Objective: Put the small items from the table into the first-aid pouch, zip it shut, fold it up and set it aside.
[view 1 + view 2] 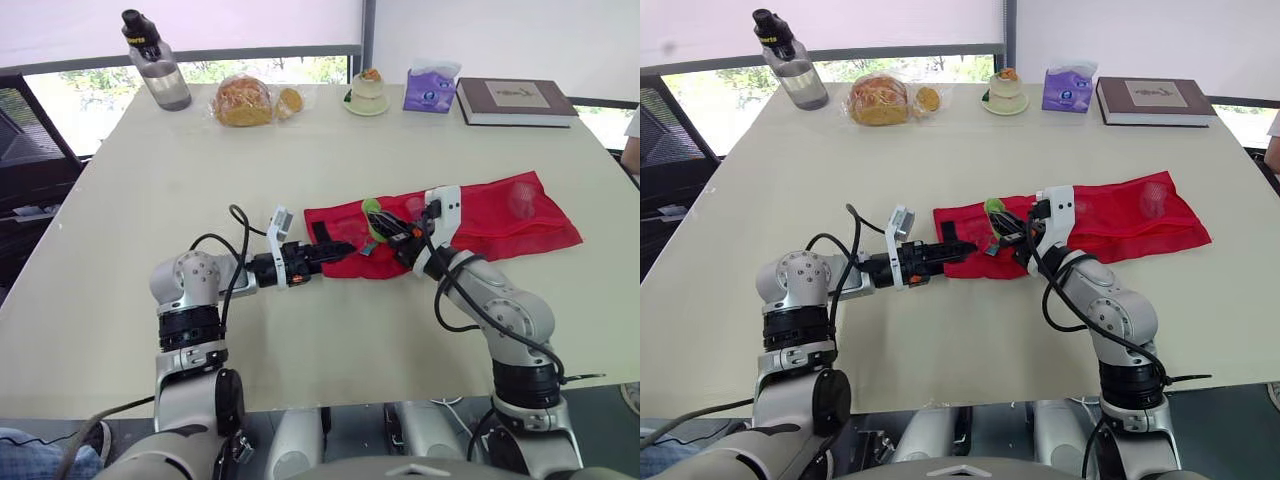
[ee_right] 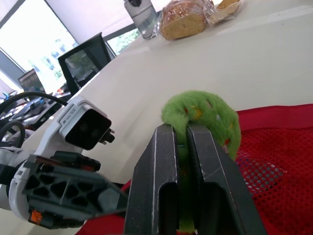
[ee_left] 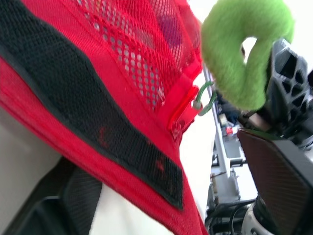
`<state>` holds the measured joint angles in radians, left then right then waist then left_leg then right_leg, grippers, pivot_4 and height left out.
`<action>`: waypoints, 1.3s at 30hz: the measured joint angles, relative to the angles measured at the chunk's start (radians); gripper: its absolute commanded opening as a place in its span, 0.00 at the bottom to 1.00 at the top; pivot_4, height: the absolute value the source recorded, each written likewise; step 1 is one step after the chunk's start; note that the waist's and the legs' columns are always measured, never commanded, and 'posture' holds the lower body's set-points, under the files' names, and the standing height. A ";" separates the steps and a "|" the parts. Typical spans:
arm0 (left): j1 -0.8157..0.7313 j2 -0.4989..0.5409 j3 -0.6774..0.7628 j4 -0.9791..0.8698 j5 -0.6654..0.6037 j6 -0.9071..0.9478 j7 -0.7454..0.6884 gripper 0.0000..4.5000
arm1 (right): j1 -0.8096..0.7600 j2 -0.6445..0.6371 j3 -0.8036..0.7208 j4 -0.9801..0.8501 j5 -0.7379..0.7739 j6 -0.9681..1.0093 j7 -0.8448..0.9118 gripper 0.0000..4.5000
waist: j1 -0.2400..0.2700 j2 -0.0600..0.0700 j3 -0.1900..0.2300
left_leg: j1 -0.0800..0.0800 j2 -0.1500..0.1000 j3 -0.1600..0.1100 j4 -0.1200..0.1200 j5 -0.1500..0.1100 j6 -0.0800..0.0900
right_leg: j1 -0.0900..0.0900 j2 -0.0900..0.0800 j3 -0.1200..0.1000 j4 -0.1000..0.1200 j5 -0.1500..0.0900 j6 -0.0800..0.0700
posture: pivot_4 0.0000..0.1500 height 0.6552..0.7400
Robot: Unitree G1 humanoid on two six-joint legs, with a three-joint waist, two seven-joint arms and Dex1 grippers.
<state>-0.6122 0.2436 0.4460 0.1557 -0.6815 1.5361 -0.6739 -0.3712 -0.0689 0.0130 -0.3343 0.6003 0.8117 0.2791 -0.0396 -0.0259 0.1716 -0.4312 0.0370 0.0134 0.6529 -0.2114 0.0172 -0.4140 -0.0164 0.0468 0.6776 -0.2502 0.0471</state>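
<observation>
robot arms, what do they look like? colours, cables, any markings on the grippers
Both arms are silver-grey with rounded joint housings, left arm and right arm, with black bands near the base. Loose black cables loop along them. Each wrist carries a white camera block. The left gripper and right gripper are black; the right's fingers are flat grooved bars.

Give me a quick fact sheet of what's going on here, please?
Surface: pale table
Pouch: red mesh pouch, spread out mid-table
Right jaws: shut on a fuzzy green ring, over the pouch's left part
Left jaws: at the pouch's left edge; grip unclear
Far edge: water bottle, bagged bread, small cake, tissue pack, book
</observation>
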 measured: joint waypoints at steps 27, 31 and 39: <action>0.083 0.215 -0.182 0.027 -0.034 -0.186 -0.036 0.02 | 0.176 -0.067 -0.082 -0.043 -0.061 -0.116 -0.065 0.00 | -0.001 0.000 0.000 | 0.001 0.000 0.003 -0.002 0.000 0.000 | -0.001 0.000 0.003 0.000 0.000 0.000 | 1.00 1.00; 0.068 0.276 -0.245 0.081 -0.005 -0.271 -0.086 0.02 | 0.206 -0.112 -0.163 -0.029 -0.091 -0.164 -0.087 0.00 | -0.003 0.000 0.000 | 0.002 0.000 0.004 -0.002 0.000 0.000 | -0.001 0.000 0.004 0.000 0.000 0.000 | 1.00 1.00; -0.002 0.416 -0.432 0.223 0.129 -0.535 -0.240 0.02 | 0.198 -0.210 -0.342 0.117 -0.175 -0.284 -0.157 0.00 | -0.004 0.001 0.000 | 0.005 0.001 0.007 -0.004 0.000 0.000 | -0.001 0.000 0.006 0.000 -0.001 -0.001 | 1.00 1.00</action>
<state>-0.6139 0.6596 0.0145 0.3788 -0.5529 1.0015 -0.9141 -0.1728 -0.2792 -0.3288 -0.2169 0.4258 0.5274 0.1219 -0.0432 -0.0254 0.1713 -0.4262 0.0375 0.0206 0.6492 -0.2115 0.0172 -0.4149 -0.0161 0.0529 0.6774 -0.2510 0.0459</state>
